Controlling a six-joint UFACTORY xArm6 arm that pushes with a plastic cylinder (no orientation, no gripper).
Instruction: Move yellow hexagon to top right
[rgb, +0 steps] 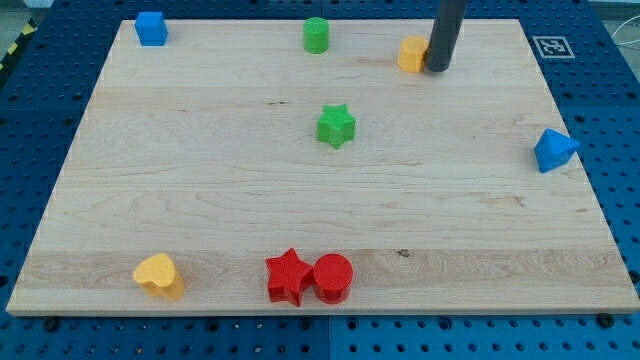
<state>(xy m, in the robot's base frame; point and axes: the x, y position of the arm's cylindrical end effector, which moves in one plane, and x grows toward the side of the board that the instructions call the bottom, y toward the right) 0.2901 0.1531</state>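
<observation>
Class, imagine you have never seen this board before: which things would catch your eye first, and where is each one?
The dark rod near the view's top right stands out first, my tip right against the yellow hexagon, on its right side. Next comes the red pair at the bottom edge, the red star touching the red cylinder. Alone near the middle sits the green star.

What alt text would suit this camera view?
My tip touches the right side of the yellow hexagon near the wooden board's top right. Other blocks lie scattered: green star, red star, blue cube.
</observation>
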